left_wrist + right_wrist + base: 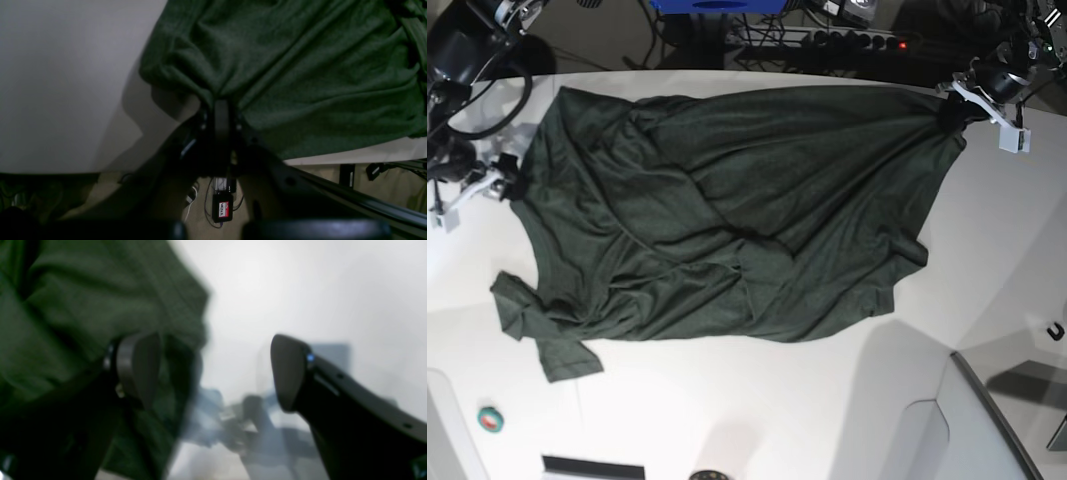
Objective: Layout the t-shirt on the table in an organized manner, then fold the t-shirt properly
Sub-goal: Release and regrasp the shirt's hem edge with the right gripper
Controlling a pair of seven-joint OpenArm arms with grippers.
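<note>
Item: t-shirt (727,220), spread rumpled across counter (757,420). Step: laying out. My left hand (222,103) pinches its far-right corner; right hand (213,370) gapes, empty, at the left edge. Next, I judge: regrip, pull taut.

Glossy white table (727,400), curved far edge. Dark green t-shirt (727,210) spread wrinkled across upper half, one sleeve toward lower left. Small green tape roll (491,419) near lower-left corner.
</note>
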